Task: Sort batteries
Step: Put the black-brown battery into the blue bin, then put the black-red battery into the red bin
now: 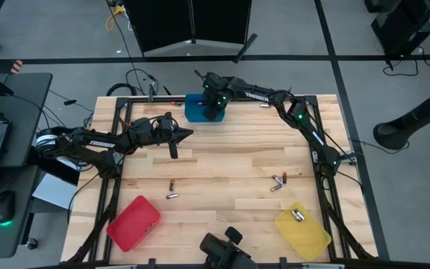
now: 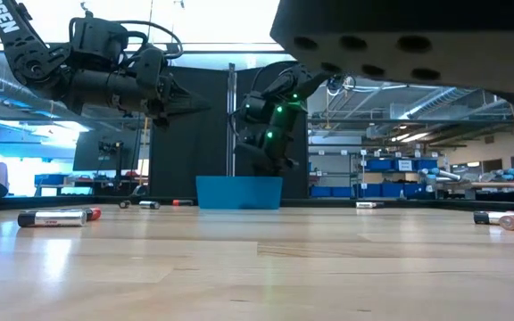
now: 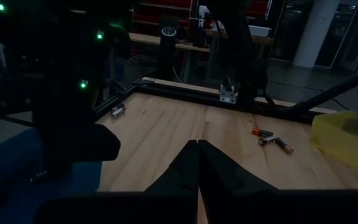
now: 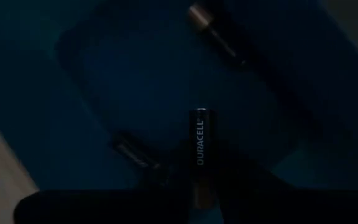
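Blue bin sits under the right jaws, seemingly gripping a battery; left jaws closed, empty.

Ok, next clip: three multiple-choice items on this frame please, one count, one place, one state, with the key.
1. How many does the yellow bin hold? A none; B one battery; C three.
2. The right gripper hangs over: A the red bin; B the blue bin; C the yellow bin.
3. The left gripper is: A shut and empty; B wide open; C shut on a battery.

Key:
1. B, a single battery lies in it.
2. B, its wrist view looks into blue.
3. A, its fingers meet with nothing between.
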Robot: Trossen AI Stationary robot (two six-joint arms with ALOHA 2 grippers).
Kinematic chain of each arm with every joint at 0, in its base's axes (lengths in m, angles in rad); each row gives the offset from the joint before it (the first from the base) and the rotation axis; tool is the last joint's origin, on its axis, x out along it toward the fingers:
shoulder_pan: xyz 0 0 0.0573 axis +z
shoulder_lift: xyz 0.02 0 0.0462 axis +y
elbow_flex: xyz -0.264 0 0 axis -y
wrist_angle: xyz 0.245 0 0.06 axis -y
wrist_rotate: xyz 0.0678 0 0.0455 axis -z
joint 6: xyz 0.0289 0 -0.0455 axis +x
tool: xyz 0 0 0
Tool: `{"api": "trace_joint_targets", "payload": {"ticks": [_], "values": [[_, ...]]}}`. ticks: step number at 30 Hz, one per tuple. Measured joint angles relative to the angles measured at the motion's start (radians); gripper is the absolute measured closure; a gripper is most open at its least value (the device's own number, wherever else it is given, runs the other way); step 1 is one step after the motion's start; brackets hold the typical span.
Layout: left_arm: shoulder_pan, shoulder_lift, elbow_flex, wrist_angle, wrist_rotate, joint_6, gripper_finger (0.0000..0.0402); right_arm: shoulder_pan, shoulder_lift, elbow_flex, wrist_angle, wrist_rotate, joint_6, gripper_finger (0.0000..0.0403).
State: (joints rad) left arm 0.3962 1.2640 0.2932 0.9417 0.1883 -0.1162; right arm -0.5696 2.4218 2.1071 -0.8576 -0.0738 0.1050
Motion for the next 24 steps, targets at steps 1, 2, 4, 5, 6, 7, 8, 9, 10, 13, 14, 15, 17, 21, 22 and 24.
{"api": "trace_joint_targets", "payload": {"ticks": [1, 2, 4, 5, 6, 7, 8, 9, 10, 13, 14, 15, 17, 21, 22, 24], "values": [[0.000, 0.000, 0.000, -0.001, 0.000, 0.000, 0.0390, -0.002, 0.000, 0.000, 0.001, -0.007, 0.005, 0.0336], [0.000, 0.000, 0.000, -0.002, 0.000, 0.000, 0.0390, -0.002, 0.000, 0.000, 0.001, -0.008, 0.008, 0.0327], [0.000, 0.000, 0.000, -0.002, 0.000, 0.000, 0.0390, -0.002, 0.000, 0.000, 0.001, -0.008, 0.007, 0.0311], [0.000, 0.000, 0.000, -0.003, 0.000, 0.000, 0.0390, -0.002, 0.000, 0.000, 0.001, -0.008, 0.007, 0.0304], [0.000, 0.000, 0.000, -0.004, 0.000, 0.000, 0.0390, -0.002, 0.000, 0.000, 0.002, -0.008, 0.007, 0.0299], [0.000, 0.000, 0.000, -0.006, 0.000, 0.000, 0.0390, -0.002, 0.000, 0.000, 0.004, -0.008, 0.007, 0.0295], [0.000, 0.000, 0.000, -0.006, 0.000, 0.000, 0.0390, -0.003, 0.000, 0.000, 0.005, -0.007, 0.006, 0.0292], [0.000, 0.000, 0.000, -0.006, 0.000, 0.001, 0.0390, -0.002, 0.000, 0.000, 0.007, -0.007, 0.006, 0.0289], [0.000, 0.000, 0.000, -0.006, 0.000, 0.005, 0.0390, -0.002, 0.000, 0.000, 0.010, -0.007, 0.007, 0.0287], [0.000, 0.000, 0.000, -0.007, 0.000, 0.007, 0.0390, -0.002, -0.012, 0.000, 0.020, -0.007, 0.007, 0.0282], [0.000, 0.000, 0.000, -0.008, 0.000, 0.007, 0.0390, -0.002, -0.021, 0.000, 0.022, -0.007, 0.006, 0.0280], [0.000, 0.000, 0.000, -0.010, 0.000, 0.007, 0.0390, -0.002, -0.031, 0.000, 0.026, -0.007, 0.005, 0.0278], [0.000, 0.000, 0.000, -0.013, 0.000, 0.007, 0.0390, -0.002, -0.056, 0.000, 0.027, -0.007, 0.003, 0.0275], [0.000, 0.000, 0.000, -0.013, -0.001, 0.012, 0.0390, 0.013, -0.122, -0.001, 0.025, -0.007, -0.029, 0.0273], [0.000, 0.000, 0.000, -0.013, -0.001, 0.013, 0.0390, 0.020, -0.144, -0.001, 0.020, -0.007, -0.034, 0.0276], [0.000, 0.000, 0.000, -0.013, -0.001, 0.013, 0.0390, 0.038, -0.195, -0.001, -0.008, -0.007, -0.048, 0.0290]]}}
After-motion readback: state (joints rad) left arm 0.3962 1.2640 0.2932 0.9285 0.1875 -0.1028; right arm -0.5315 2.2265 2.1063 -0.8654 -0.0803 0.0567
